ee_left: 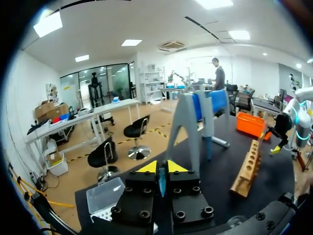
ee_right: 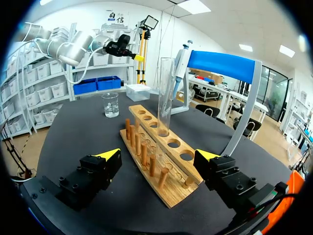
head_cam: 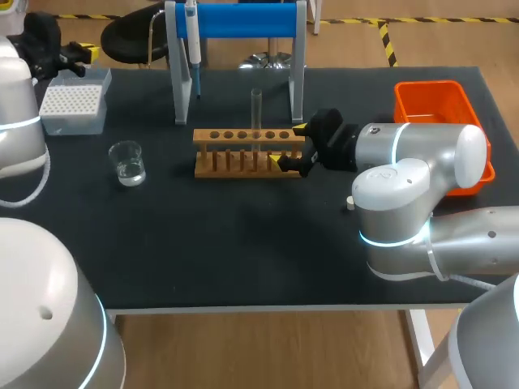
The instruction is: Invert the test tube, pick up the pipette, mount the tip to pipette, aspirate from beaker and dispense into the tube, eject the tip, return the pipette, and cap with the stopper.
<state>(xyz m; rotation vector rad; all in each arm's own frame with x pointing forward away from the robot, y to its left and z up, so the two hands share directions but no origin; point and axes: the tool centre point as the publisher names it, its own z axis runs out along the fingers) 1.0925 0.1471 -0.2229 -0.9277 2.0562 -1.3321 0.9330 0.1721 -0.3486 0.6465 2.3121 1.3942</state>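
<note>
A clear test tube [head_cam: 256, 113] [ee_right: 165, 95] stands upright in a middle hole of the wooden rack [head_cam: 243, 156] [ee_right: 161, 161]. My right gripper [head_cam: 290, 146] [ee_right: 159, 156] is open at the rack's right end, its fingers on either side of the end and touching nothing. The pipette [head_cam: 193, 40] [ee_right: 180, 66] hangs on the blue-topped stand [head_cam: 243, 20] [ee_left: 195, 122]. A glass beaker [head_cam: 127, 162] [ee_right: 110, 104] holding clear liquid sits left of the rack. My left gripper [head_cam: 75, 57] [ee_left: 161, 169] is shut above the tip box [head_cam: 75, 104] [ee_left: 105, 198]. A small white stopper [head_cam: 350, 203] lies beside my right arm.
An orange bin [head_cam: 434, 109] [ee_left: 249, 125] stands at the table's right, behind my right arm. Bare black tabletop [head_cam: 227, 243] stretches in front of the rack toward the near edge.
</note>
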